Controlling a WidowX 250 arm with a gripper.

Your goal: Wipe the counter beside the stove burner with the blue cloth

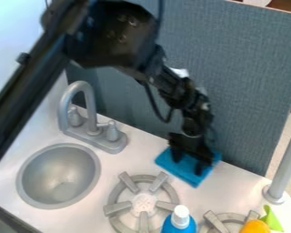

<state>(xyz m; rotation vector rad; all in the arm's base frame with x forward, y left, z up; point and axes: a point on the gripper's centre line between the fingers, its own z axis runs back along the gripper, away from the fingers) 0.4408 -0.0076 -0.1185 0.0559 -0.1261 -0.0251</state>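
- Here's my black two-finger gripper (188, 164), right of centre, fingertips apart at the flat blue square cloth (184, 174).
- Looks like grasp setup; next probably calls for a careful pinch.
- Lower left of that, a round grey toy burner (116, 208).

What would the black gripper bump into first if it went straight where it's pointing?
The gripper would probably meet the flat blue square first, then the white counter. It might already touch the blue; depth is unclear.
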